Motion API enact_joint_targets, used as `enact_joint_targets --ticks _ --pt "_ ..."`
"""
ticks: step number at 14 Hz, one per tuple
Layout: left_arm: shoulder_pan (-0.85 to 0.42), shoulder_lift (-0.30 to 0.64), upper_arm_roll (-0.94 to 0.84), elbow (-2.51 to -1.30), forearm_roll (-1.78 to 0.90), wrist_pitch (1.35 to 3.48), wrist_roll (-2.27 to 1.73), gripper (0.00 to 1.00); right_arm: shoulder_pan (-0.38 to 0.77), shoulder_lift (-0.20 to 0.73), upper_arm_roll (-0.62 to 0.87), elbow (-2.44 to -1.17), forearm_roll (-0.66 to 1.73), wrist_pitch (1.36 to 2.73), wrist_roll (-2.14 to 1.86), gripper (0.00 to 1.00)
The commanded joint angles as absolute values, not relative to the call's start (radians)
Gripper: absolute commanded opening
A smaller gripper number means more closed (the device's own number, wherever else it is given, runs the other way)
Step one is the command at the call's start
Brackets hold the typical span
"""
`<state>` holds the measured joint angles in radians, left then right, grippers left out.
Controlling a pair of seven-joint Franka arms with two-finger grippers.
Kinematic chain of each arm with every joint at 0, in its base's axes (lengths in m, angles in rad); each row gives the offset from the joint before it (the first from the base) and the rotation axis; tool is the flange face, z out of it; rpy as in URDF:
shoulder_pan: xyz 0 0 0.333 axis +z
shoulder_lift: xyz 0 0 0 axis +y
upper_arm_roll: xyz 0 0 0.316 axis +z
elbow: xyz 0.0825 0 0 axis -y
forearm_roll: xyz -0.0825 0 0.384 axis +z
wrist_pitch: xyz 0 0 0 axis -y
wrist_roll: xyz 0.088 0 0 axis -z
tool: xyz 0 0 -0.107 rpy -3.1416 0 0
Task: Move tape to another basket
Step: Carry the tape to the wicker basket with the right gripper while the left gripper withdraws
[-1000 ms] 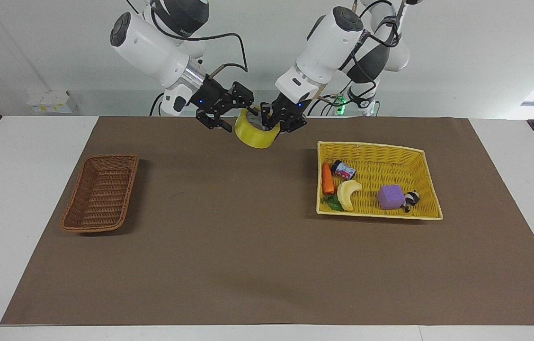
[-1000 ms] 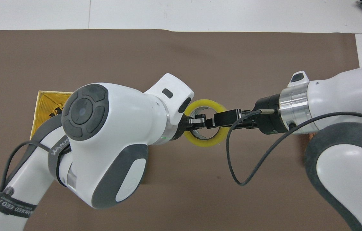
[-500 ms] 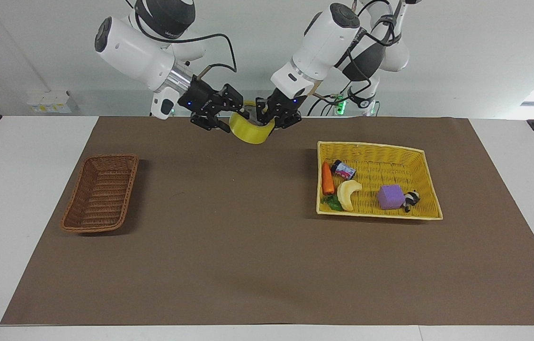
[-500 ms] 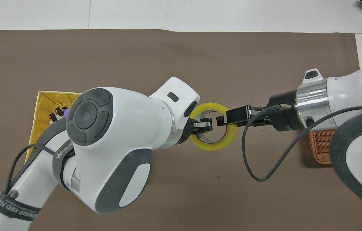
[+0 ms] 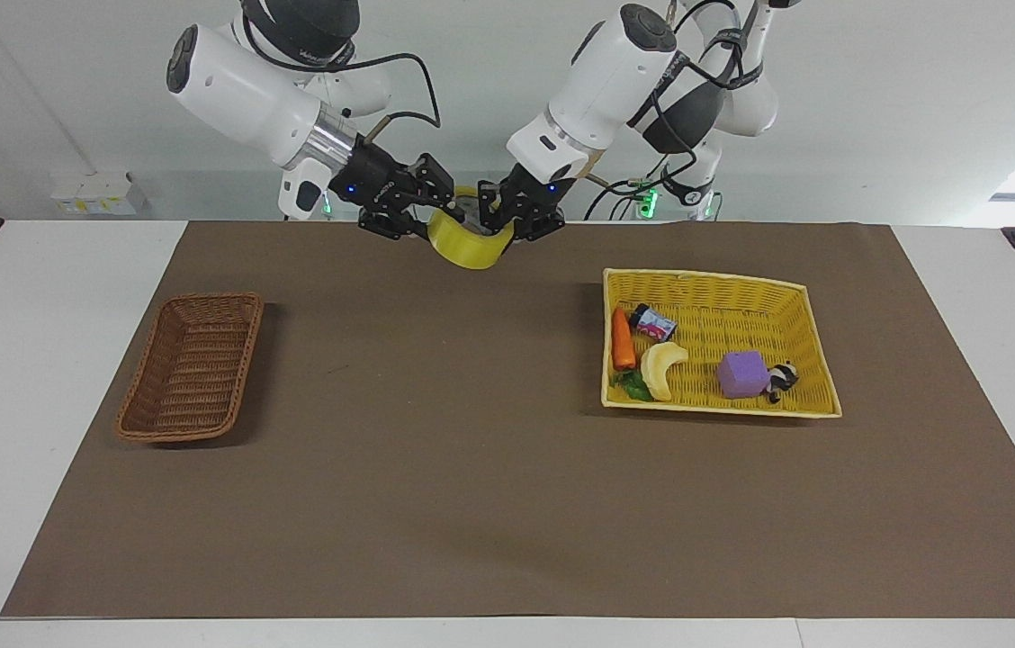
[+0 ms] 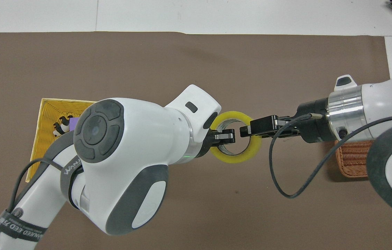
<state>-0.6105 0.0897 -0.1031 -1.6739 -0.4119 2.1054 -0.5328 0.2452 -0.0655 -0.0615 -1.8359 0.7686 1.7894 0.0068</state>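
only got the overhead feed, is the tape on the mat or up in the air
Observer: The tape is in the air, above the mat, between the left gripper and the right gripper.
Operator: what's hidden under the left arm
Observer: The yellow basket holds a carrot, a banana and a purple block.
Operator: and the brown basket
Observer: The brown basket lies on the mat at the right arm's end.

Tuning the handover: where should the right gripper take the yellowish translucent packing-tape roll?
Probably the ring wall of the tape on the side toward the right arm's end, straddling it through the open core. The left gripper already clamps the wall toward its own end, and the roll hangs in the air with its hole upward. The right gripper is at that free wall.
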Motion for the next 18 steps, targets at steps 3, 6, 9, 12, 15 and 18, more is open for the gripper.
enact_joint_targets --ticks 3,6,9,12,15,18 --pt "-0.595 0.019 -0.095 -1.667 -0.44 2.097 -0.521 1.0 0.206 -0.063 -0.06 -1.818 0.77 1.775 0.048 0.0" --pt "-0.528 -0.021 -0.094 -1.667 -0.433 2.024 -0.531 1.0 0.175 -0.064 -0.063 -1.81 0.767 1.749 0.046 0.0" --pt "-0.439 -0.032 -0.094 -1.666 -0.346 1.916 -0.5 1.0 0.076 -0.069 -0.066 -1.801 0.769 1.651 0.017 0.0" --pt "-0.381 -0.037 -0.094 -1.667 -0.175 1.862 -0.479 1.0 -0.082 -0.075 -0.067 -1.801 0.762 1.539 -0.07 0.0" --pt "-0.264 -0.037 -0.094 -1.667 -0.134 1.809 -0.373 1.0 -0.198 -0.081 -0.074 -1.801 0.701 1.5 -0.1 0.0" --pt "-0.19 -0.037 -0.087 -1.667 -0.102 1.778 -0.249 1.0 -0.255 -0.084 -0.074 -1.798 0.625 1.514 -0.135 0.0"
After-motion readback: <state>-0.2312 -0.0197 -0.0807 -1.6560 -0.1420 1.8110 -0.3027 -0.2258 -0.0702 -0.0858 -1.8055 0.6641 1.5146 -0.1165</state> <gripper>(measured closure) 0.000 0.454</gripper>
